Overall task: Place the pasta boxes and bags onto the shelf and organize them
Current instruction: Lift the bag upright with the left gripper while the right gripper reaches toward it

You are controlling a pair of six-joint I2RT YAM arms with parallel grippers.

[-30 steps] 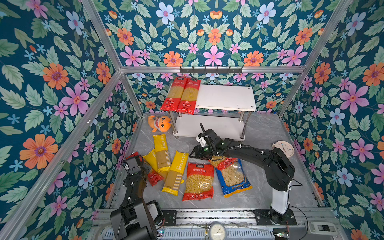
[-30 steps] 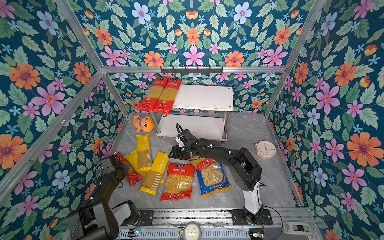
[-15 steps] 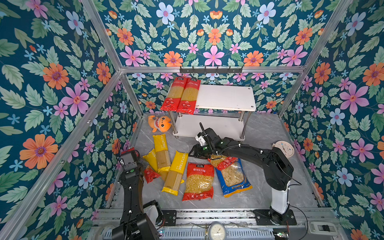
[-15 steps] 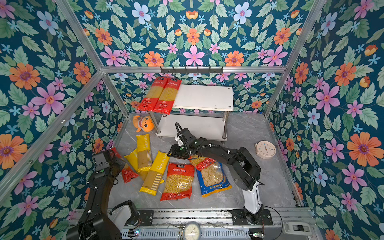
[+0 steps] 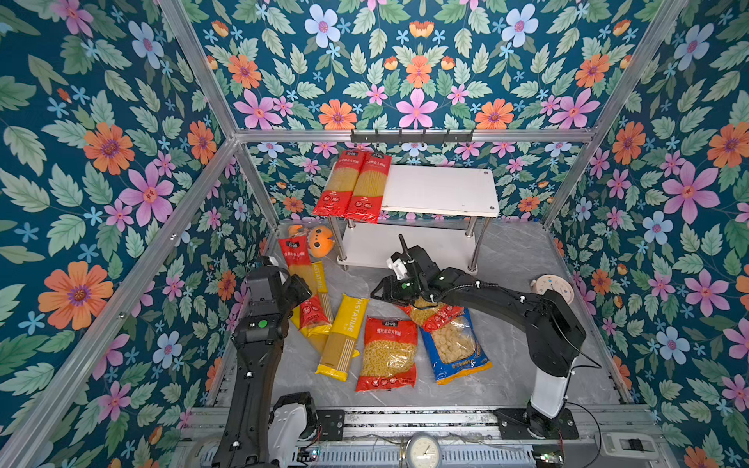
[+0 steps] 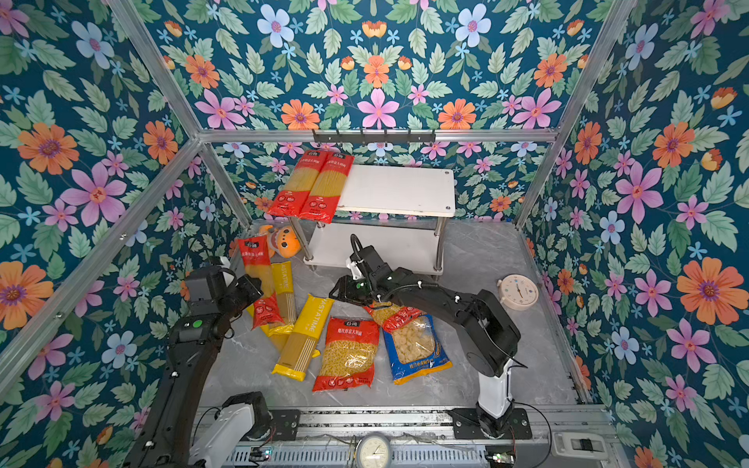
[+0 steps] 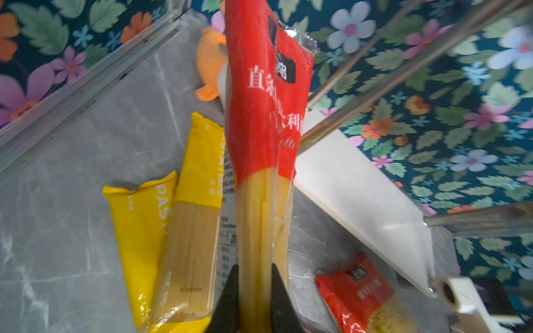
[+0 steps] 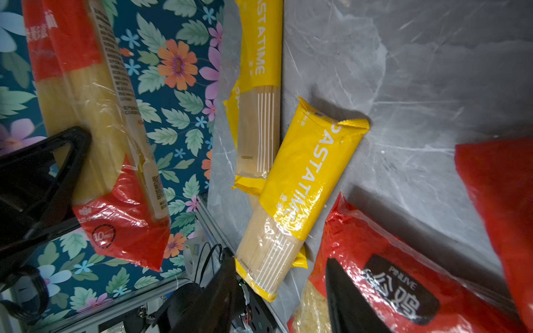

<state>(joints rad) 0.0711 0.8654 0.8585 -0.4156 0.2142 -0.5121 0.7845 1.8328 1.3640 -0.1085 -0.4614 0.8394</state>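
Top views: long red spaghetti pack (image 5: 302,279), red ends and clear middle full of pale strands, lifted at centre left, pinched near its lower end by left gripper (image 5: 303,292); shelf (image 5: 439,190) at upper centre, bearing two matching packs (image 5: 352,186) on its left end.

Left wrist: black fingers (image 7: 227,302) clamped on the pack's clear part, running up the frame's middle.

Right wrist: right gripper (image 8: 279,262) spread at bottom centre, gripping nothing; held pack at upper left.

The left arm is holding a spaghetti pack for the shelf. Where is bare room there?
For the held spaghetti pack: the top board is bare right of the two red spaghetti packs. The lower board also looks bare. The table in front is crowded with loose packs.
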